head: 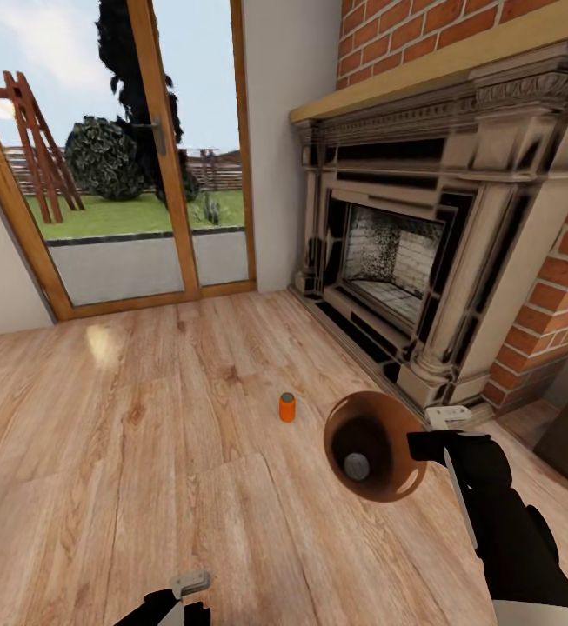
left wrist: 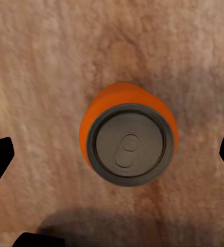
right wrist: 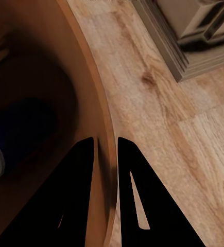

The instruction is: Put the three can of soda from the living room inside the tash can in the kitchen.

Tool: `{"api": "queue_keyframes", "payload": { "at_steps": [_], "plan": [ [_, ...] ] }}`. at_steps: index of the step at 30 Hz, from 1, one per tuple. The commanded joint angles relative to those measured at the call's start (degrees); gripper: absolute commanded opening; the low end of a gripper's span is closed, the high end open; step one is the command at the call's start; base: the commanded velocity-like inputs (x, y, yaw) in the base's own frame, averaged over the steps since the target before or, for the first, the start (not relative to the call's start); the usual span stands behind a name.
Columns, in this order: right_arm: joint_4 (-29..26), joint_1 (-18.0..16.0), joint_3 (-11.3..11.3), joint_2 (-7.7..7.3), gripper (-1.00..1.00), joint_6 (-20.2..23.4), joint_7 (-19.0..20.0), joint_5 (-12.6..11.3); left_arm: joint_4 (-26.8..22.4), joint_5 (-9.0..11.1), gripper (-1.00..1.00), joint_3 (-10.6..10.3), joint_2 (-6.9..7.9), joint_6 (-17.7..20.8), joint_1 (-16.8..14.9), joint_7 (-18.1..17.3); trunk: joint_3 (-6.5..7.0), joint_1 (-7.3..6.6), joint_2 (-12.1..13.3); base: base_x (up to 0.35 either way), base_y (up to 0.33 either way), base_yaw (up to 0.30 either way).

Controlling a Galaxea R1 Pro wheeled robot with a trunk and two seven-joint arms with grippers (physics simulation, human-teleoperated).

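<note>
Soda can (left wrist: 128,136) upright on the wood floor (head: 127,452), dead centre under your left hand (left wrist: 112,154), fingers spread wide either side. It's light, rigid, slick-walled: close on the mid-body, squarely. Your right hand (right wrist: 105,146) is pinched on the trash can's rim (right wrist: 99,118), one can (head: 357,467) already inside.

Grey metal-topped can (left wrist: 128,140), wood floor (head: 127,452)
</note>
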Motion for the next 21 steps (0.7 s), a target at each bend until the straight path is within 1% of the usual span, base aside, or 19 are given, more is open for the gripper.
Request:
{"api": "queue_keyframes", "payload": {
  "at_steps": [1, 21],
  "plan": [
    [-0.1, 0.0, 0.0, 0.0, -1.0, 0.0, 0.3, -0.8, 0.0, 0.0, 1.0, 0.0, 0.0, 0.0, 0.0, 0.0, 0.01, -0.01, 0.0, 0.0, 0.0, 0.0],
    [-2.0, 0.0, 0.1, 0.01, -1.0, 0.0, 0.3, -1.0, -0.1, 0.0, 1.0, 0.0, -0.04, 0.0, 0.0, 0.0, 0.01, -0.01, 0.0, 0.0, 0.0, 0.0]
  ]
}}
